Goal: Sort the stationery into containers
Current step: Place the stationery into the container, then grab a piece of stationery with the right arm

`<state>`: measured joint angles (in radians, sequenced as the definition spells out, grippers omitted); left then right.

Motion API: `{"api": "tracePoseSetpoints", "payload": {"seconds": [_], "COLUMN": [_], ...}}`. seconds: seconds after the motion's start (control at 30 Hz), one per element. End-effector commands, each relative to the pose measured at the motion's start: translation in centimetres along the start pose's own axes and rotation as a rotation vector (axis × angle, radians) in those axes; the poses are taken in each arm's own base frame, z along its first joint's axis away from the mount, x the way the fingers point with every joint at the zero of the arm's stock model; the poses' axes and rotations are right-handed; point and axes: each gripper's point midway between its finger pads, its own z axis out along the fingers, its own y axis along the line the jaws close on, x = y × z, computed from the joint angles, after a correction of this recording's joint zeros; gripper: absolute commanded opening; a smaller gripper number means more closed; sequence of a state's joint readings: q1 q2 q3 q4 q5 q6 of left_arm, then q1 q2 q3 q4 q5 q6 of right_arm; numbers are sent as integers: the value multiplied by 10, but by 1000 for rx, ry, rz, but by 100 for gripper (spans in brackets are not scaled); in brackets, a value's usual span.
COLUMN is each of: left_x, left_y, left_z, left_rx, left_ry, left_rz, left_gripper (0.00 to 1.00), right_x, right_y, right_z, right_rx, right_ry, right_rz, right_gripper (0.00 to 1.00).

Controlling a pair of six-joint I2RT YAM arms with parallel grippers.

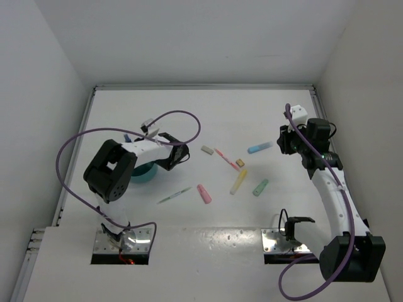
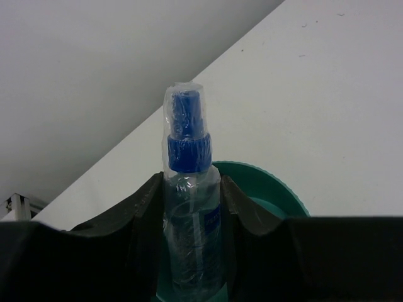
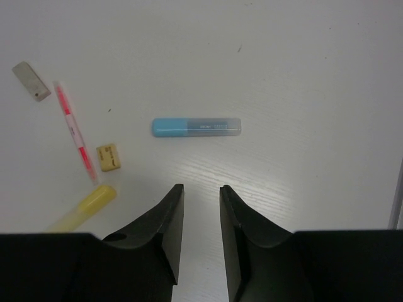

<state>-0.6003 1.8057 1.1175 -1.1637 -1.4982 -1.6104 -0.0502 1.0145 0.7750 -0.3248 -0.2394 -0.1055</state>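
Observation:
My left gripper [image 2: 192, 182] is shut on the blue-capped clear tube [image 2: 187, 189], held upright over the dark-teal cup [image 2: 271, 189], with the tube's lower end inside the rim. In the top view the cup [image 1: 146, 176] is half hidden under the left arm. My right gripper [image 3: 201, 187] is open and empty, hovering just short of the blue marker [image 3: 196, 127], which lies crosswise on the table [image 1: 259, 148]. Its jaws stand a marker's width apart.
On the table lie a grey eraser [image 1: 207, 150], pink pen [image 1: 227, 158], yellow eraser [image 1: 242, 163], yellow marker [image 1: 238, 182], green marker [image 1: 260, 187], pink marker [image 1: 204, 193] and green pen [image 1: 174, 195]. White walls close the back and sides.

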Motion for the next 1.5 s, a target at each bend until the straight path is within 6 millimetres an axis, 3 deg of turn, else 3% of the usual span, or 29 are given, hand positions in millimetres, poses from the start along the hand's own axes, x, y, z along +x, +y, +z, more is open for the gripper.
{"api": "tracePoseSetpoints", "payload": {"seconds": [0.0, 0.1, 0.23, 0.27, 0.47, 0.57, 0.63, 0.67, 0.7, 0.73, 0.77, 0.8, 0.83, 0.87, 0.9, 0.93, 0.97, 1.0, 1.07, 1.13, 1.17, 1.2, 1.23, 1.27, 1.3, 1.33, 1.4, 1.43, 1.47], "left_x": [-1, -7, -21, -23, -28, -52, -80, -96, -120, -133, -164, -163, -174, -201, -211, -229, -233, -237, -214, -185, -172, -159, -142, -141, -134, -126, -122, -117, -116], "left_y": [4, 5, 4, 5, 3, 7, 13, 18, 18, 16, 19, -2, -13, -7, -16, -8, 5, 7, -3, -26, -34, -43, -57, -66, -72, -78, -82, -84, -80], "left_z": [-6, -10, -13, -14, -14, -15, -24, -28, -35, -47, -57, -79, -93, -112, -152, -167, -187, -196, -206, -221, -223, -224, -220, -220, -220, -215, -215, -210, -206], "left_rx": [7, 18, 34, 35, 37, 45, 77, 90, 118, 174, 257, 474, 665, 915, 1241, 1362, 1504, 1560, 1616, 1681, 1671, 1660, 1629, 1615, 1609, 1573, 1570, 1559, 1561], "left_ry": [15, 22, 10, 10, 10, 0, -4, -17, -8, 7, 14, 109, 144, 102, 111, 41, 15, -5, 64, 151, 188, 221, 275, 294, 315, 332, 342, 346, 351], "left_rz": [-46, -56, -74, -83, -86, -123, -194, -185, -234, -226, -199, -173, -188, -261, -293, -349, -341, -327, -192, -100, -78, -61, -33, -65, -61, -62, -67, -68, -77], "left_gripper": [33, 48, 55, 62, 64, 62, 58, 52, 43, 22, 16, 13, 15, 20, 47, 62, 81, 89, 100, 96, 86, 58, 41, 23, 11, 5, 7, 35, 56], "right_x": [-27, -27, -27, -27, -27, -27, -24, -19, -14, -6, -2, 2, 6, 17, 7, 21, 14, 16, 8, 1, -13, -7, -8, -18, -16, -3, 0, 11, 13], "right_y": [-4, -4, -4, -4, -4, -4, 0, 3, 8, 11, 19, 28, 33, 46, 51, 56, 60, 61, 60, 73, 76, 87, 89, 94, 100, 111, 131, 140, 146], "right_z": [-8, -8, -8, -8, -8, -8, -7, -5, 0, 2, 6, 9, 17, 16, 19, 28, 34, 39, 56, 66, 71, 83, 90, 96, 103, 114, 122, 130, 134], "right_rx": [11, 11, 11, 11, 11, 11, -13, -31, -75, -99, -135, -202, -249, -330, -365, -402, -406, -404, -376, -397, -404, -430, -428, -437, -453, -478, -512, -533, -533], "right_ry": [-72, -72, -72, -72, -72, -72, -69, -53, -37, -6, 18, 33, 71, 130, 135, 212, 213, 231, 237, 247, 232, 271, 283, 276, 295, 348, 372, 404, 416], "right_rz": [-23, -23, -32, -32, -32, -32, -42, -46, -73, -79, -108, -161, -169, -164, -201, -177, -199, -209, -234, -245, -258, -236, -235, -246, -251, -260, -295, -303, -321], "right_gripper": [30, 31, 33, 33, 33, 34, 38, 49, 53, 53, 31, 19, 12, 9, 13, 32, 48, 60, 76, 78, 70, 59, 46, 20, 11, 10, 20, 25, 31]}}
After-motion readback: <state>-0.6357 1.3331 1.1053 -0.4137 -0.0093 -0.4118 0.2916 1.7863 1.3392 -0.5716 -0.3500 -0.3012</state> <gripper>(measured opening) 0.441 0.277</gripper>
